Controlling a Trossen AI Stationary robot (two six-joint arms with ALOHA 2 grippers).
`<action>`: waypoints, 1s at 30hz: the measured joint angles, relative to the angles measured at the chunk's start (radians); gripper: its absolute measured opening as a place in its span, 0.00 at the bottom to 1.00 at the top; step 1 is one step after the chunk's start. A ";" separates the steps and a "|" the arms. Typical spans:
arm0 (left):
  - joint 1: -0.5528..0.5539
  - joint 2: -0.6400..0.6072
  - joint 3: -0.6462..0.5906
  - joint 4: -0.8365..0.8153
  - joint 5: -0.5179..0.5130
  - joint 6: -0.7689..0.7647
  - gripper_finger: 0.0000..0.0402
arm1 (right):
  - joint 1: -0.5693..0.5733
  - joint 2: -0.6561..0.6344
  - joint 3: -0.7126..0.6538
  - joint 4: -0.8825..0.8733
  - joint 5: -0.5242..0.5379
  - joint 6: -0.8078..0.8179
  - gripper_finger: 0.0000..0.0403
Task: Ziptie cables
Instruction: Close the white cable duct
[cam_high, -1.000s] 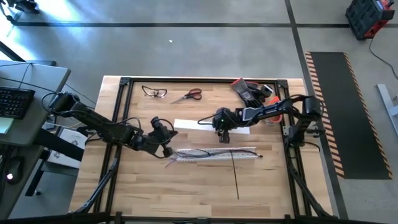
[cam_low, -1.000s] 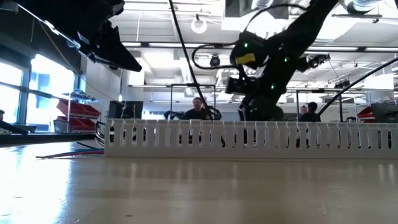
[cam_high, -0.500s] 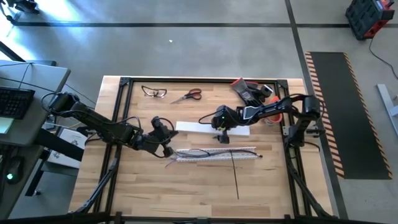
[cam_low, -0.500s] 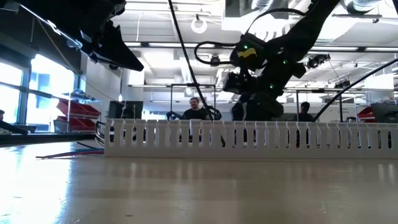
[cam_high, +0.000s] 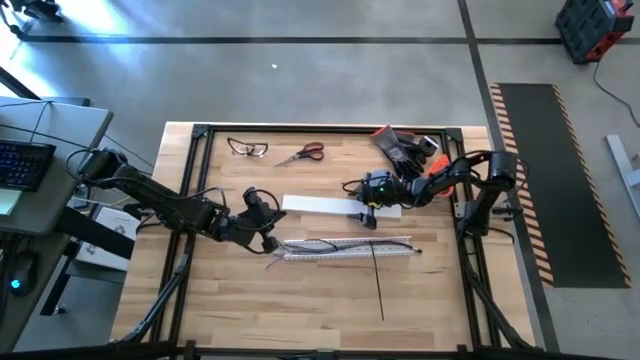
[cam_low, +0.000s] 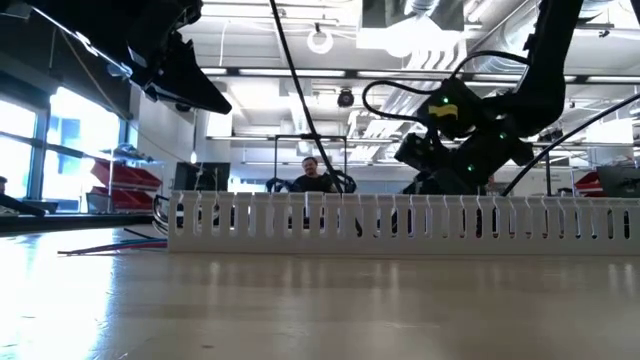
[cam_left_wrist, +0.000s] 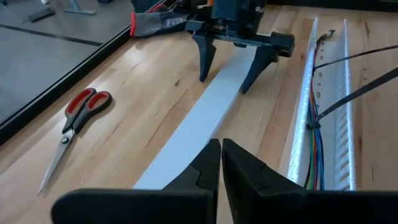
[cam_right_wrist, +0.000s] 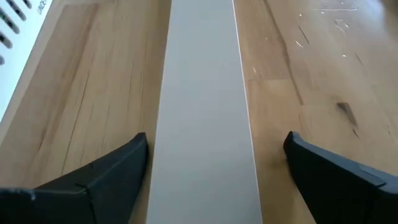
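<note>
In the channel (cam_high: 350, 248), multicoloured cables (cam_left_wrist: 317, 155) (ziptied)

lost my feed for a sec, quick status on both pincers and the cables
Right pincer open, straddling the white cover strip. Left pincer shut, empty, near strip's other end. Cables lying in slotted channel, ziptie across it. Nothing blocking.

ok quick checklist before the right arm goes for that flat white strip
1. Right gripper open: ok.
2. Its fingers straddle the flat white strip, one on each side: ok.
3. Fingers down at strip height: ok.
4. Left gripper shut, over the strip's other end: not ok if the strip gets lifted.
5. Cables lying in the slotted channel, apart from the strip: ok.
6. Scissors clear of the strip: ok.
</note>
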 joint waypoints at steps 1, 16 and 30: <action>0.000 0.000 0.000 0.000 -0.002 0.000 0.00 | -0.001 0.005 -0.003 -0.001 -0.003 -0.006 0.88; 0.000 0.000 0.000 0.067 -0.033 -0.003 0.00 | 0.003 0.117 0.005 0.136 0.040 0.058 0.51; -0.031 -0.181 0.001 0.099 -0.109 0.082 0.00 | 0.072 -0.275 -0.007 -0.123 0.082 0.166 0.51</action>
